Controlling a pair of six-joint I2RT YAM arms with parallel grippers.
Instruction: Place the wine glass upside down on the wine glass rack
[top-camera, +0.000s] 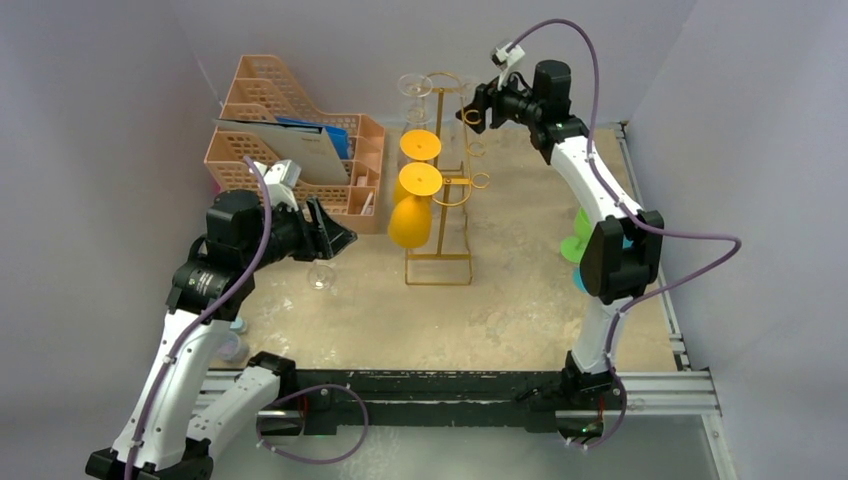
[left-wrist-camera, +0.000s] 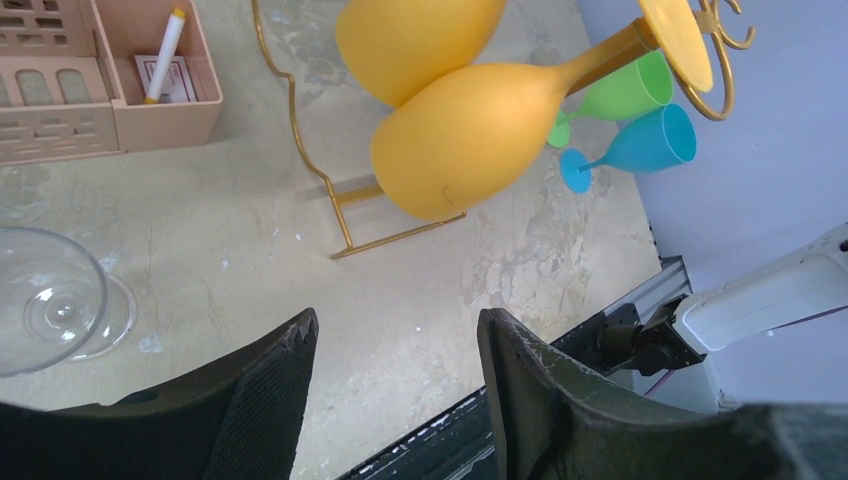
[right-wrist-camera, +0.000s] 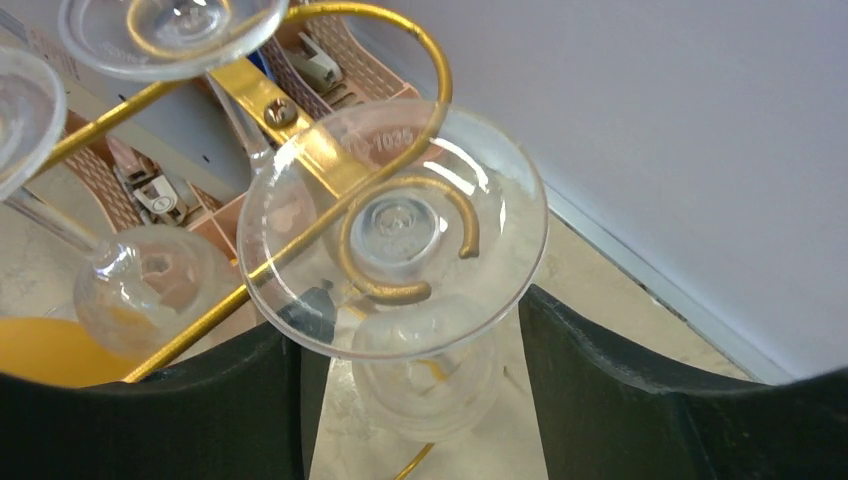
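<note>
A clear wine glass (right-wrist-camera: 395, 225) hangs upside down, its foot resting on a curled gold hook of the wine glass rack (top-camera: 440, 190). Its bowl (right-wrist-camera: 430, 380) hangs below, between my right fingers, with a gap on each side. My right gripper (right-wrist-camera: 410, 330) (top-camera: 478, 105) is open at the rack's top right. Another clear glass (left-wrist-camera: 50, 295) (top-camera: 321, 275) stands upright on the table to the left of my left gripper (left-wrist-camera: 397, 325) (top-camera: 335, 237), which is open and holds nothing.
Two yellow glasses (top-camera: 410, 215) (left-wrist-camera: 470, 130) hang on the rack's left side, and more clear glasses (top-camera: 415, 87) hang at its top. A peach organizer (top-camera: 290, 140) stands at the back left. Green (left-wrist-camera: 625, 95) and blue (left-wrist-camera: 645, 140) glasses stand at the right.
</note>
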